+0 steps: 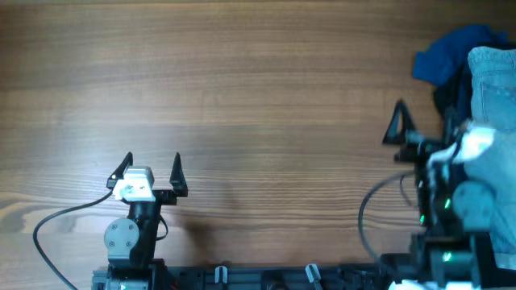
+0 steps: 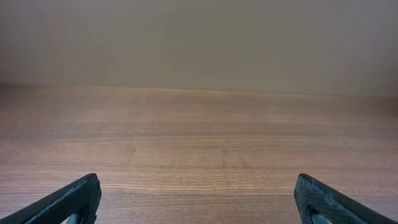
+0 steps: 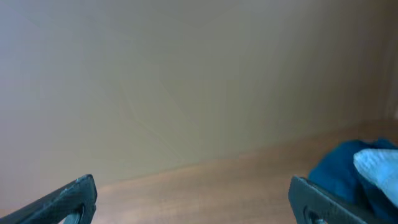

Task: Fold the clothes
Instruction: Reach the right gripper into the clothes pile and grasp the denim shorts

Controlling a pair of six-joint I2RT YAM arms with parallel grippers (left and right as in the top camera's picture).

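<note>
The light blue denim shorts (image 1: 493,84) lie bunched at the table's right edge, partly out of frame; they show in the right wrist view (image 3: 377,163) at the far right. My right gripper (image 1: 422,122) is open and empty, just left of the pile; in its wrist view (image 3: 193,186) only bare wood lies between the fingers. My left gripper (image 1: 151,167) is open and empty at the front left, far from the clothes; its wrist view (image 2: 196,186) shows bare table between the fingers.
A dark blue garment (image 1: 446,53) lies crumpled against the shorts at the back right, also in the right wrist view (image 3: 339,171). Cables run along the front edge.
</note>
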